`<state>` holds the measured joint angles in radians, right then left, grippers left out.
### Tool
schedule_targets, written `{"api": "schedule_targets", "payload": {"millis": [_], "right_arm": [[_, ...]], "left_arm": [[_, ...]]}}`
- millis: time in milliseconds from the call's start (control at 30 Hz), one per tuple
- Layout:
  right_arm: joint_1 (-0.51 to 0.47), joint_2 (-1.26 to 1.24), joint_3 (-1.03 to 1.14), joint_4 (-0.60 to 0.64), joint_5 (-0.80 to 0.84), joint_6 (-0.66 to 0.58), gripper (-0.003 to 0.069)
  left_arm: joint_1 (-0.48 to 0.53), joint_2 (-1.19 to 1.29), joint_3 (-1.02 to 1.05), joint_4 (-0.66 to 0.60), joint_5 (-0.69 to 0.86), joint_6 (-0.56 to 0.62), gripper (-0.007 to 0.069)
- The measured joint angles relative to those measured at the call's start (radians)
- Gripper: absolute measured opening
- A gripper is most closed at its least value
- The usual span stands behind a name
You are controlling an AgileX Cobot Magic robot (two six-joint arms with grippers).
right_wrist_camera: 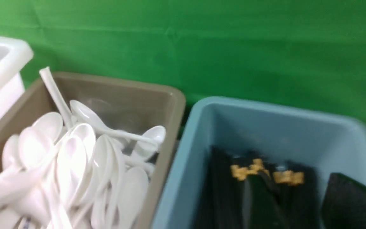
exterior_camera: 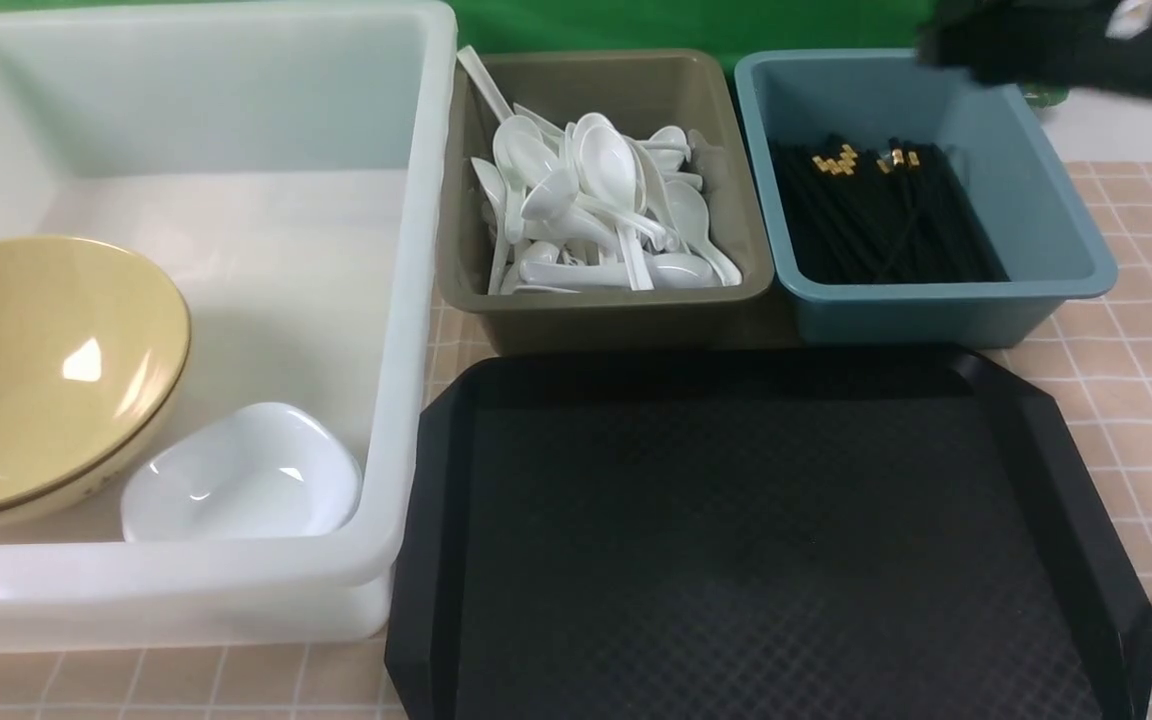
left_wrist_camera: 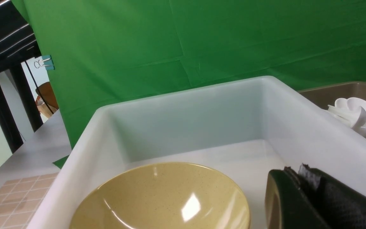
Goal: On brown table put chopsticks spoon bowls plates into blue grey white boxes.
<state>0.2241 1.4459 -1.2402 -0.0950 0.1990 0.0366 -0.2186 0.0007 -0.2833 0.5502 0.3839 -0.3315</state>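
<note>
No legible text, label, brand name, number or sign is found in any of the three views. The gold marks at one end of the chopsticks (exterior_camera: 861,160) are too small and blurred to be read as characters. A faint dark pattern runs along the outer rim of the yellow bowl (exterior_camera: 46,370), and it cannot be made out as lettering. The white tub (exterior_camera: 406,300), the olive-grey bin (exterior_camera: 456,250) and the blue bin (exterior_camera: 1036,200) carry no readable marking on their visible walls. The black tray (exterior_camera: 766,540) shows only an embossed diamond texture.
</note>
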Motion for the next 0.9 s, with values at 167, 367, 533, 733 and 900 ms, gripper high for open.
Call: {"api": "schedule_targets", "payload": {"millis": [167,367,533,733,900], "right_arm": [[0.096,-0.324,0.147,0.0,0.03,-0.132,0.0045],[0.17,-0.578,0.447,0.001,0.036,-0.192,0.0036],[0.178,-0.696,0.749,0.001,0.058,0.03,0.0036],[0.177,-0.711,1.004,0.001,0.066,0.176,0.0037],[0.176,-0.752,1.081,0.001,0.056,0.232,0.0038]], "left_arm": [[0.0,0.0,0.0,0.0,0.0,-0.001,0.0005],[0.0,0.0,0.0,0.0,0.0,0.0,0.0005],[0.0,0.0,0.0,0.0,0.0,0.0,0.0005],[0.0,0.0,0.0,0.0,-0.001,0.0,0.0005],[0.0,0.0,0.0,0.0,-0.001,0.0,0.0005]]}}
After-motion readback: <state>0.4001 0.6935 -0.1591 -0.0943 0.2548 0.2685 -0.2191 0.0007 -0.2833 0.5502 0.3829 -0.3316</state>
